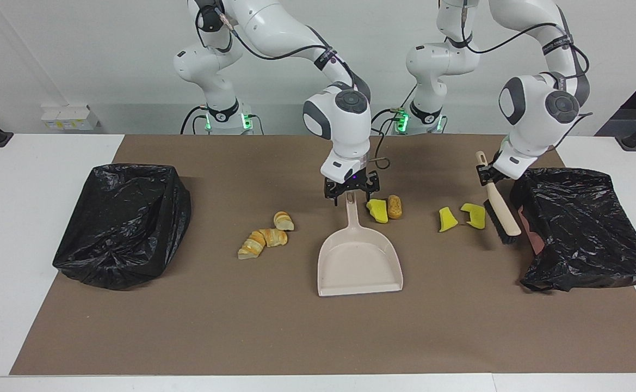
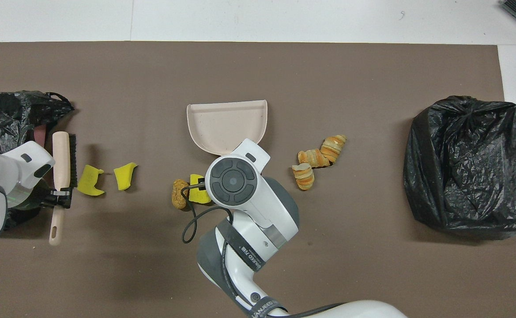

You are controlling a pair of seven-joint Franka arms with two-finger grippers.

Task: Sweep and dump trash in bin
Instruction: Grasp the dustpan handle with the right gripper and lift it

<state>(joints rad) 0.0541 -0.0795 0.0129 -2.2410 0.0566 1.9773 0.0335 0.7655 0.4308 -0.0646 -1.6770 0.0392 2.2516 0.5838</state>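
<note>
Croissant pieces [image 1: 263, 237] curve lengthwise toward dustpan [image 1: 359, 261].

My left gripper [image 2: 59, 198] is clamped on the brush [image 2: 61, 170] handle, its bristles next to one yellow wedge [image 2: 89, 180] with a second wedge [image 2: 124, 175] just beside it. My right arm covers the dustpan [image 2: 227, 123] handle. A third wedge [image 2: 198, 194] and a brown lump [image 2: 178, 199] peek out at its side. Bread pieces [image 2: 317, 160] lie toward the bin bag [image 2: 467, 163].
</note>
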